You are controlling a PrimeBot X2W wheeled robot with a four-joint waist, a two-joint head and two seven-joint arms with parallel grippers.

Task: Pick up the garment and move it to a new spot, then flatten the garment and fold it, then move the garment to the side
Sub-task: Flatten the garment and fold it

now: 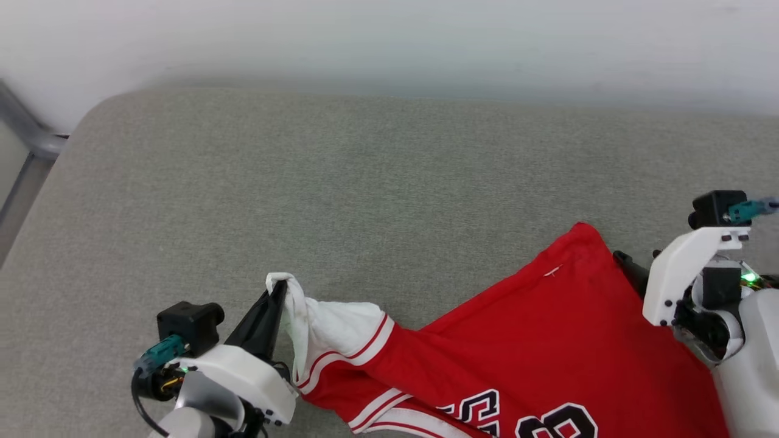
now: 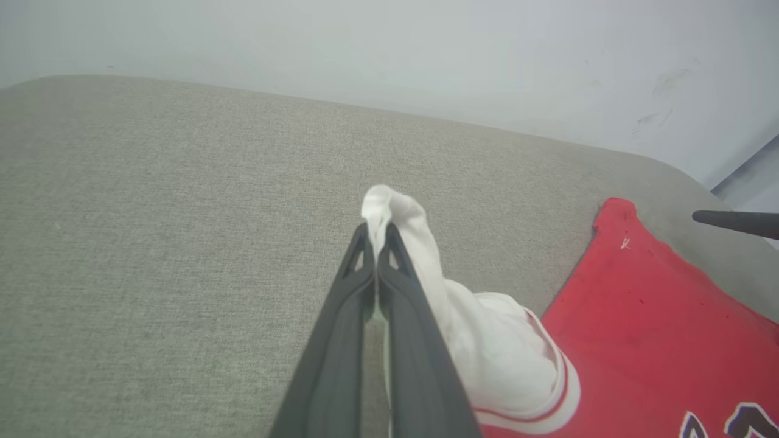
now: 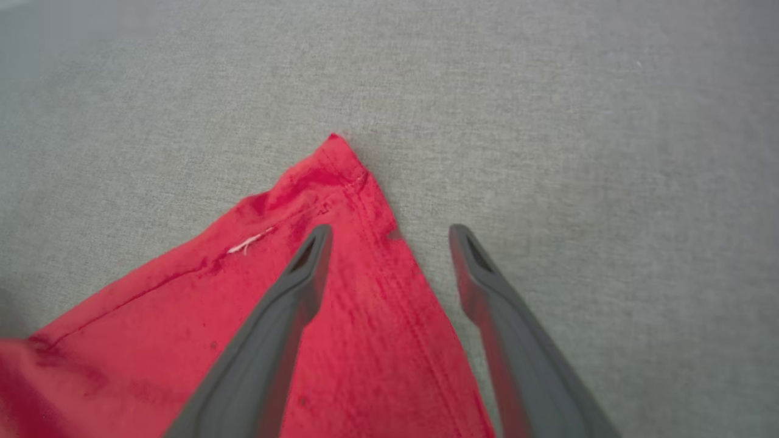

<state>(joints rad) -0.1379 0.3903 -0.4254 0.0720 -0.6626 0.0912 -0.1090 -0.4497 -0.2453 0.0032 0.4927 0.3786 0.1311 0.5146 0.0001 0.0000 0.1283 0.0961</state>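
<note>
The only writing is on the red garment, at the bottom edge of the head view, right of centre: black block characters outlined in white, cut off by the frame's edge. The left group may be an S with part of another letter before it. The rounded character to its right resembles an 8 but cannot be read for certain. In the lower right corner of the left wrist view, letter fragments show too little to read.
</note>
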